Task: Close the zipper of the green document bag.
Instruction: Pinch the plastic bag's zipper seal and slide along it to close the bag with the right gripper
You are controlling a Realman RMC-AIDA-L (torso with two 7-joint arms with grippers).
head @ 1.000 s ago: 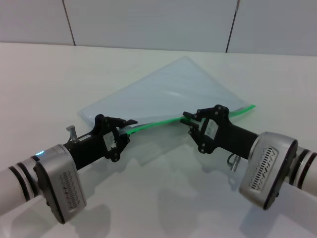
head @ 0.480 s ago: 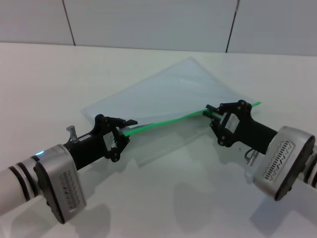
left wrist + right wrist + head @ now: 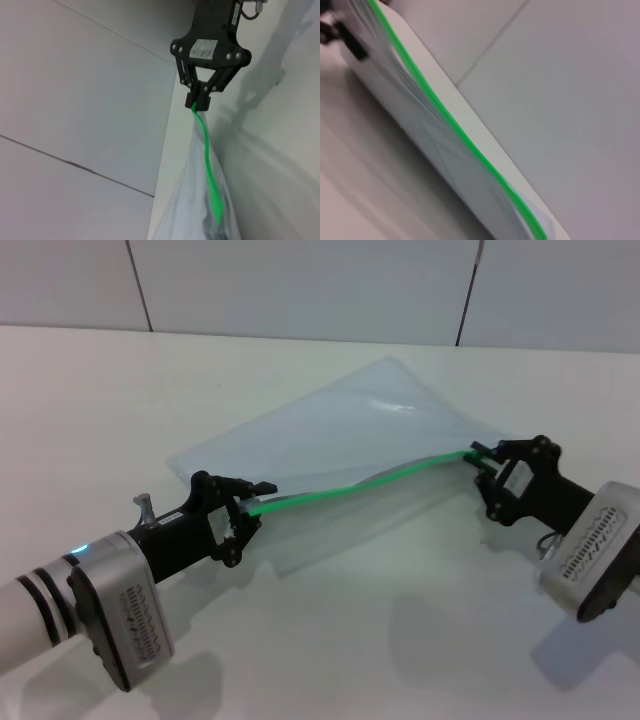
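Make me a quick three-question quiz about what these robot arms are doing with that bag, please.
1. True or false: the bag lies on a white table.
2. Which tool holds the green zipper at its far end by the bag's corner: A) left tool B) right tool?
3. Fill in: the zipper strip is coloured ____.

Key: 1 true; 2 B; 3 green.

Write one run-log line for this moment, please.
left tool: shut on zipper end | right tool: shut on zipper at far end | green document bag: on table
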